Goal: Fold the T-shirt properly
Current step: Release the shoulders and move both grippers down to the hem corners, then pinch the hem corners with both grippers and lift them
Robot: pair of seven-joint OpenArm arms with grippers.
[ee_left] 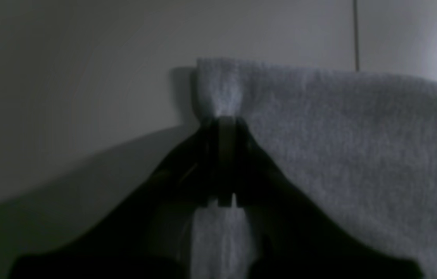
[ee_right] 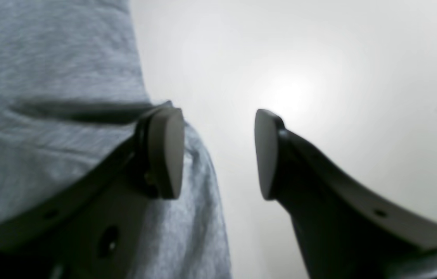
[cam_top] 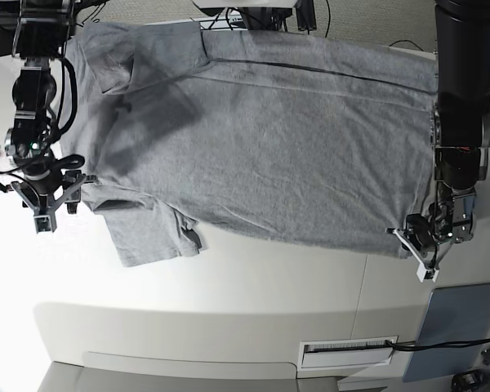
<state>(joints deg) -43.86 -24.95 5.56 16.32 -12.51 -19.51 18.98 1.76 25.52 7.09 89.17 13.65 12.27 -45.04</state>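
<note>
The grey T-shirt (cam_top: 261,139) lies spread flat on the white table (cam_top: 253,286), sleeves toward the left of the base view and hem toward the right. My left gripper (ee_left: 226,120) is shut on a pinched fold of cloth at the T-shirt (ee_left: 358,147) hem corner; in the base view the left gripper (cam_top: 423,245) sits at the lower right corner. My right gripper (ee_right: 218,153) stands open with nothing between its pads, one fingertip (ee_right: 166,151) over the edge of the T-shirt (ee_right: 47,77). Seen from the base, the right gripper (cam_top: 45,204) is just left of the lower sleeve.
A flat blue-grey panel (cam_top: 457,327) lies at the lower right, beyond the hem corner. A white slotted strip (cam_top: 347,353) sits in the table's front. Cables (cam_top: 261,16) run behind the far edge. A seam (ee_left: 356,35) crosses the tabletop.
</note>
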